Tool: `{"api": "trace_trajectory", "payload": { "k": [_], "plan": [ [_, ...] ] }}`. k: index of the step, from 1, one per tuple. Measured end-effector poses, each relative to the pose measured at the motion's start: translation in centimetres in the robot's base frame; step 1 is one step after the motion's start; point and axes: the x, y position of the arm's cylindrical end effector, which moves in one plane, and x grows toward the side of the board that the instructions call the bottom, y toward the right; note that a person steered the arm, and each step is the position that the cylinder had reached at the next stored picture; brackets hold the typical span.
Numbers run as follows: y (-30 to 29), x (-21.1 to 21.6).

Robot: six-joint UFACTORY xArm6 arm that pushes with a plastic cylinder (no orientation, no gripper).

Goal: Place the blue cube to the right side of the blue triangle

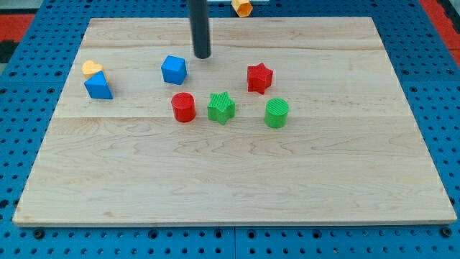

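The blue cube [174, 70] sits on the wooden board [230, 187] in its upper left part. The blue triangle [98, 85] lies further to the view's left, with a yellow heart block [90, 67] touching its top edge. My tip [203, 55] stands just to the upper right of the blue cube, a small gap apart from it. The rod rises out of the view's top.
A red cylinder [183, 107], a green star [221, 107] and a green cylinder [276, 113] stand in a row below the cube. A red star [259, 78] lies to the right of my tip. An orange block [241, 7] lies off the board at the top.
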Motion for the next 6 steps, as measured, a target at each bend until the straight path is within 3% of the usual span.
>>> {"api": "trace_trajectory", "payload": {
  "k": [1, 3, 4, 5, 6],
  "plan": [
    [-1.2, 2.0],
    [-10.6, 4.1],
    [-11.5, 5.3],
    [-8.4, 4.8],
    [-6.3, 8.3]
  ]
}}
